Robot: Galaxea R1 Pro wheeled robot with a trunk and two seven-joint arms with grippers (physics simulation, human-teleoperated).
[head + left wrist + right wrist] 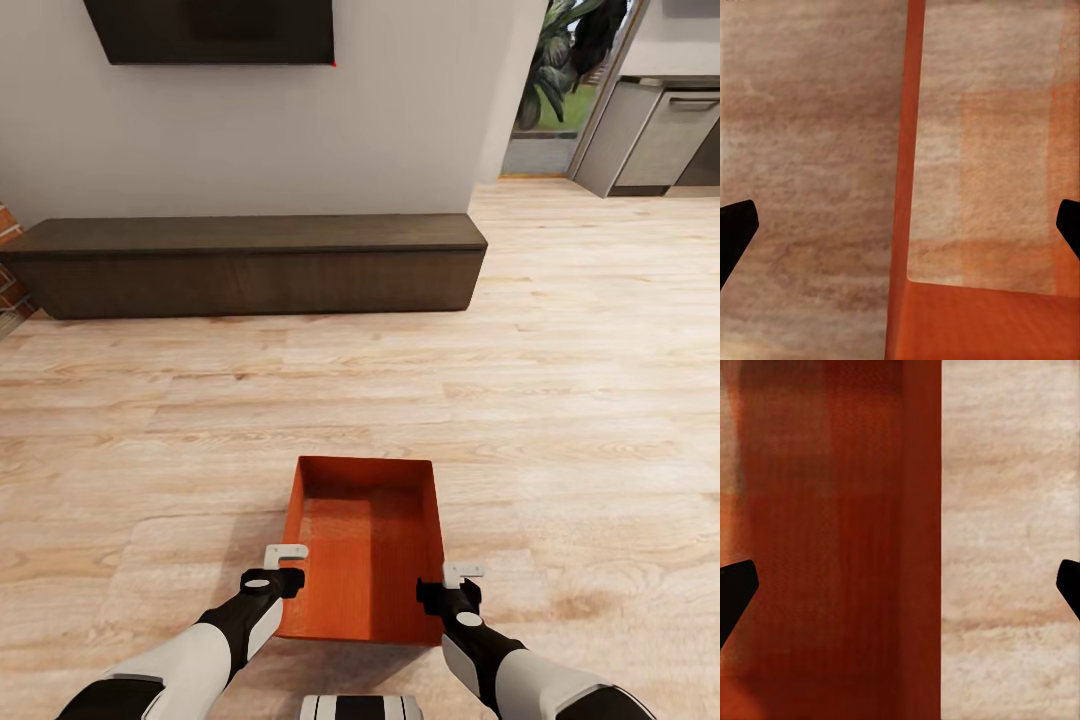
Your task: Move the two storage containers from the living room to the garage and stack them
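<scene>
an orange-red bin (365, 545) sits on the light wood-plank floor (150, 440) of the living room, in front of the robot and well short of the long dark bench (250, 262) under the wall tv (210, 30). the left gripper (284, 566) is spread wide astride the bin's left wall, the right gripper (458, 587) spread wide astride its right wall. in both wrist views a wall edge runs between the 2 dark fingertips (735, 232), not pinched.

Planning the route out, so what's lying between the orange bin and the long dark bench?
Nothing: in the head view, bare wood-plank floor separates the storage container from the bench.
</scene>
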